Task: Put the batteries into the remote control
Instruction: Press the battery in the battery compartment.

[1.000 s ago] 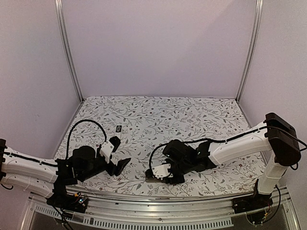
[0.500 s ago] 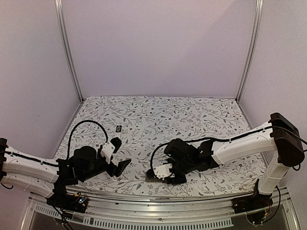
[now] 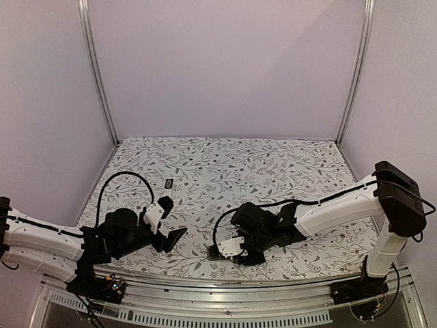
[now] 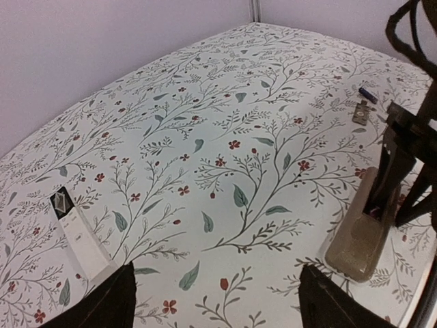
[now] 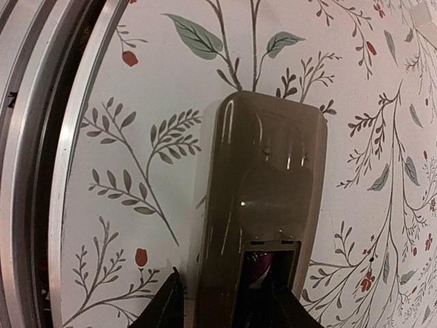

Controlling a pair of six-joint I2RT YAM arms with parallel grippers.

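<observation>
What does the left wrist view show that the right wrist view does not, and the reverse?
Only the left wrist view shows a slim white remote control with a black end, a tiny dark cylindrical battery and a small flat tan piece near it. Only the right wrist view shows the metal rail at the table's edge and a reddish thing inside the open battery compartment. Both show the grey-brown plastic remote control lying on the white floral cloth.
</observation>
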